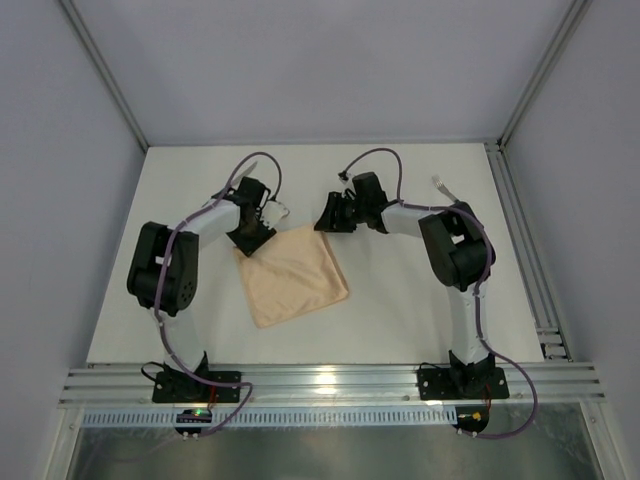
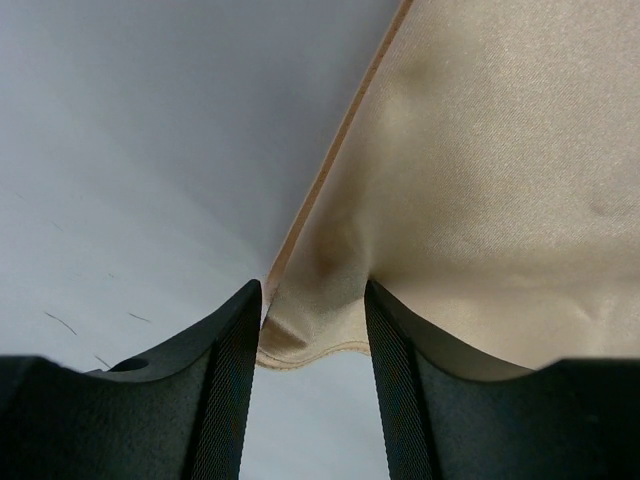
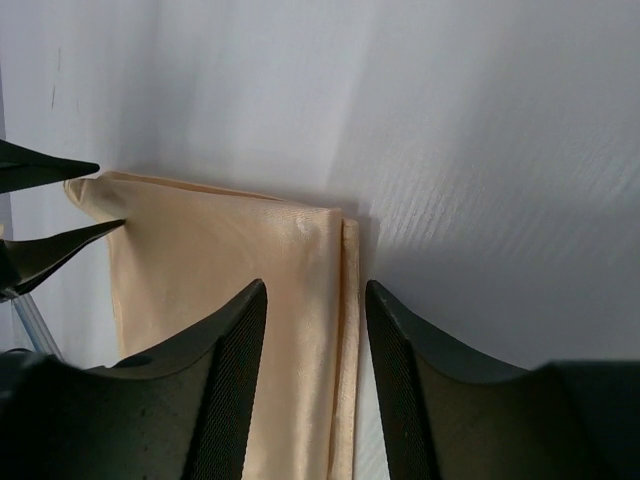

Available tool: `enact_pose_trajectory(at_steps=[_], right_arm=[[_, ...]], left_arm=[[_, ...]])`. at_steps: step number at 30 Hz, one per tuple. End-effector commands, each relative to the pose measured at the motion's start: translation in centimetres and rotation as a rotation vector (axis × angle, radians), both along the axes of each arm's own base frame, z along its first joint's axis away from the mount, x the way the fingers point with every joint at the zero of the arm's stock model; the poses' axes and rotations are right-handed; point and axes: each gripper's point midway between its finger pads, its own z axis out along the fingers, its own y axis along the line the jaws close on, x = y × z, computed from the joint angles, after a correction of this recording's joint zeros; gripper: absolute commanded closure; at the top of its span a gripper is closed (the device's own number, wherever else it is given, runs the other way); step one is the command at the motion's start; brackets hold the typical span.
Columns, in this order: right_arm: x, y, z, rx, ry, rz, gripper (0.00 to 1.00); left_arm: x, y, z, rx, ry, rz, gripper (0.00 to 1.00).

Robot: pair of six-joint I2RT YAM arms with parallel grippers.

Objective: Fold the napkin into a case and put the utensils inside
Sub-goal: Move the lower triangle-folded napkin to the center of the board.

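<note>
The peach-orange napkin (image 1: 292, 275) lies folded into a rough square on the white table, between the two arms. My left gripper (image 1: 249, 239) is at its far left corner. In the left wrist view the gripper (image 2: 312, 292) is open, and the puckered corner of the napkin (image 2: 500, 150) sits between the fingers. My right gripper (image 1: 328, 222) is at the far right corner. In the right wrist view the gripper (image 3: 315, 292) is open and straddles the doubled edge of the napkin (image 3: 220, 260). The knife and fork show in part, behind the arms. No narrow case shows.
The white table (image 1: 420, 290) is walled by grey panels at the back and sides. Metal rails (image 1: 330, 385) run along the near edge by the arm bases. The end of a utensil lies at the back right.
</note>
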Motion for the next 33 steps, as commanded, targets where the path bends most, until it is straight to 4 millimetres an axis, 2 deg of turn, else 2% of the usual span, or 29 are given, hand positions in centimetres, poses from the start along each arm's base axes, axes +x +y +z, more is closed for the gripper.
enact_pose_trajectory(at_steps=[1,6,13,15,19,21,22,24,25,26,27,30,31,32,33], right_arm=[[-0.5,0.5,-0.9,0.013,0.079,-0.013,0.52],[-0.8,0.5,-1.1,0.015,0.114,-0.038,0.56],[-1.1,0.7,-1.1,0.008,0.125,-0.05,0.8],[-1.1,0.8,-1.1,0.012,0.129,-0.056,0.85],[-1.0,0.7,-0.8,0.039,0.119,-0.081,0.96],[-1.2,0.3,-0.9,0.063,0.128,-0.111,0.96],[-1.0,-0.1,-0.2,0.071,0.111,-0.13,0.96],[-1.5,-1.1,-0.5,0.07,0.116,-0.162,0.96],[-1.3,-1.7,0.7,0.082,0.093,-0.18,0.96],[-2.1,-2.5,-0.1,0.07,0.109,-0.197,0.96],[-2.2,-2.9,0.2,0.08,0.101,-0.21,0.96],[-3.4,-4.5,0.2,0.066,0.095,-0.241,0.96],[-4.5,-5.2,-0.7,0.052,0.117,-0.247,0.96],[-4.6,-5.4,-0.1,0.065,0.106,-0.244,0.96],[-5.1,-5.8,-0.4,0.061,0.116,-0.241,0.96]], left_arm=[[1.0,-0.3,2.8,-0.059,-0.043,0.0,0.52],[0.6,-0.9,3.6,-0.109,-0.031,0.005,0.49],[0.2,0.6,5.5,-0.124,-0.039,0.062,0.48],[-0.1,1.5,5.5,-0.119,-0.028,0.083,0.48],[-1.1,1.9,4.8,-0.131,-0.008,0.094,0.49],[-1.8,1.7,4.6,-0.15,-0.001,0.092,0.49],[-2.0,1.4,4.8,-0.171,0.003,0.088,0.49],[-2.5,0.9,5.7,-0.203,-0.007,0.082,0.49],[-3.2,0.6,6.0,-0.22,0.008,0.071,0.5],[-3.7,-0.1,6.5,-0.258,0.01,0.055,0.49],[-4.1,-0.6,7.6,-0.283,-0.016,0.035,0.5],[-6.4,-2.4,8.0,-0.278,-0.024,-0.065,0.49],[-7.5,-3.8,8.7,-0.276,-0.043,-0.132,0.48],[-8.7,-3.9,8.1,-0.248,-0.038,-0.174,0.48],[-9.5,-4.4,8.0,-0.241,-0.038,-0.211,0.47]])
